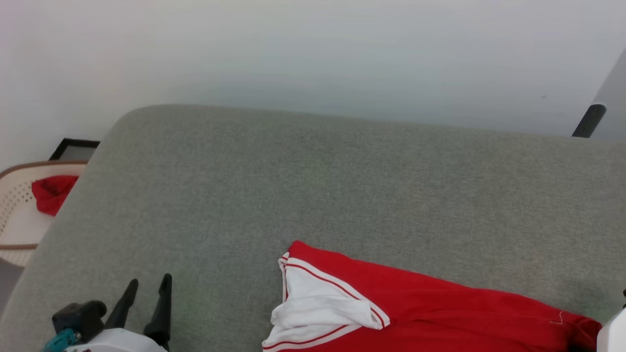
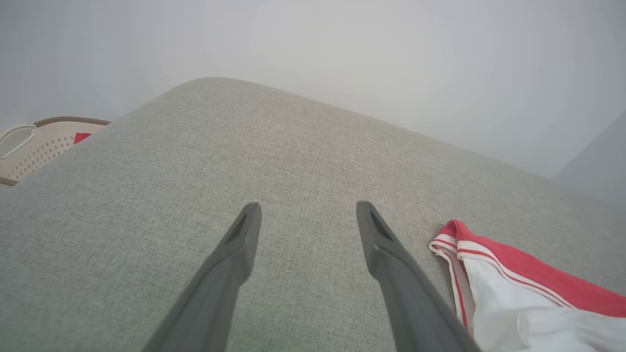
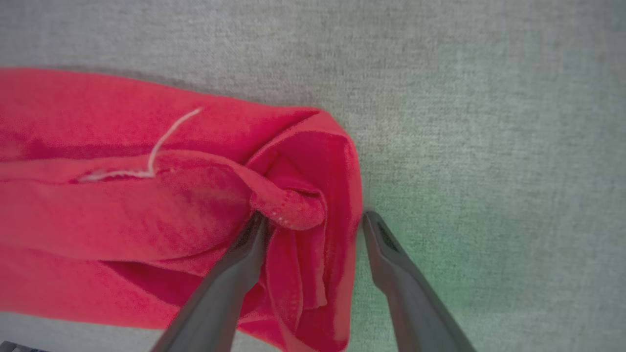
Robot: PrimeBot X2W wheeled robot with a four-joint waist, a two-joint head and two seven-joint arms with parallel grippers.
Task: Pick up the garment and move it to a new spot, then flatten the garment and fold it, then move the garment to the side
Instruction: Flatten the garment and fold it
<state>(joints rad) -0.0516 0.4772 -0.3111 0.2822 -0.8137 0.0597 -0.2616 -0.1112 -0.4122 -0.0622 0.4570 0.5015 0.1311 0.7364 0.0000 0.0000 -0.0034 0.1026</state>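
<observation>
Currently the red T-shirt (image 1: 440, 313) lies bunched on the grey padded surface (image 1: 313, 186), at its near edge, right of middle. Left tool (image 1: 150, 280) is open and empty over the surface's near-left part. Right tool (image 3: 314, 216) is open at the surface's near-right, fingers straddling the shirt's rolled red end. A basket (image 1: 14, 205) sits off the surface's left edge.

The garment (image 1: 440, 313) runs off the bottom edge.
</observation>
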